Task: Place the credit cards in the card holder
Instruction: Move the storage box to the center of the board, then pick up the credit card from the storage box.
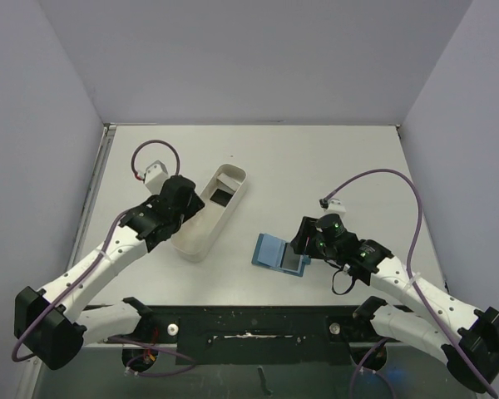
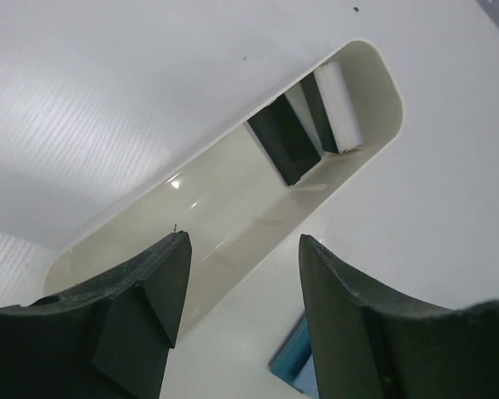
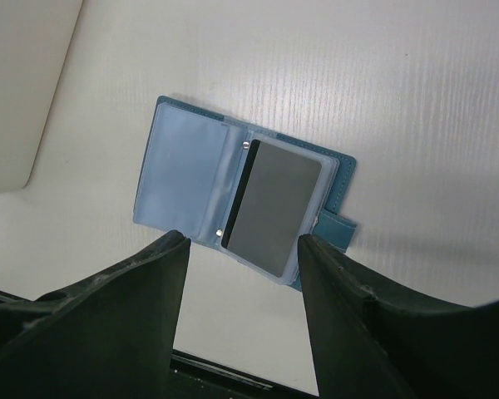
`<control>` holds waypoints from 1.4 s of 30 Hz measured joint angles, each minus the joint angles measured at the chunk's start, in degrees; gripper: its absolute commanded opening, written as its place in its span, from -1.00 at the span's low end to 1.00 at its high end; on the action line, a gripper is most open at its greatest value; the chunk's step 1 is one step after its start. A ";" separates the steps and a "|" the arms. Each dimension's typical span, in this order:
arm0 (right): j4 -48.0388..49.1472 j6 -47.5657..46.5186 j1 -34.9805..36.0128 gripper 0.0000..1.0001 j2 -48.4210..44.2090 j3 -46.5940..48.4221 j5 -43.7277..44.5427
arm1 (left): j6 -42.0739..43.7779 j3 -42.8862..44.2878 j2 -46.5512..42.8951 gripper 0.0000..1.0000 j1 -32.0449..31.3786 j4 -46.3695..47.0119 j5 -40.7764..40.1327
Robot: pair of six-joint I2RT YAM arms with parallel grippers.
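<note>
Left gripper (image 2: 243,249) and right gripper (image 3: 241,245): jaws apart, empty. Wallet (image 3: 187,179) lies open beside the tray (image 2: 384,79), not touching; tray's cards (image 2: 284,148) partly hidden.

1. Left arm (image 1: 96,264), right arm (image 1: 424,293): white links, black joint housings.
2. Purple cables (image 1: 154,143) run off each wrist.
3. Left tool (image 2: 243,274), right tool (image 3: 243,274): dark matte wedge-shaped fingers.
4. Green light (image 1: 336,223) on right wrist.

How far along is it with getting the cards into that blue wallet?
One grey card already looks tucked into the open card holder. Both grippers are open and empty: the left gripper over the white tray, the right gripper over the holder. At least one dark card waits in the tray.
</note>
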 measured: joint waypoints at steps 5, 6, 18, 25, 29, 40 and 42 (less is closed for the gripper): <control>-0.07 -0.20 0.00 0.11 0.00 0.00 0.00 | 0.98 3.04 5.86 0.00 0.02 6.40 0.59; -0.07 -0.31 0.00 0.11 0.00 0.02 0.02 | 1.16 3.39 7.30 -0.02 0.02 7.80 0.61; -0.48 -1.11 0.02 0.11 2.47 2.69 0.22 | -2.19 5.84 22.67 -0.18 0.63 22.34 0.85; -0.57 -1.18 0.11 0.11 3.58 3.04 0.24 | -4.15 9.60 32.28 -0.22 1.99 26.93 3.13; -0.68 -1.22 0.33 0.11 3.58 3.54 0.28 | -4.31 10.75 34.84 -0.22 2.54 28.41 4.02; -1.14 -1.22 0.33 0.11 2.99 3.56 0.68 | -5.55 12.87 39.32 -0.20 3.06 30.47 5.60; -1.14 -1.22 0.33 0.11 2.99 3.56 0.68 | -5.88 13.05 39.89 -0.20 3.06 30.56 5.73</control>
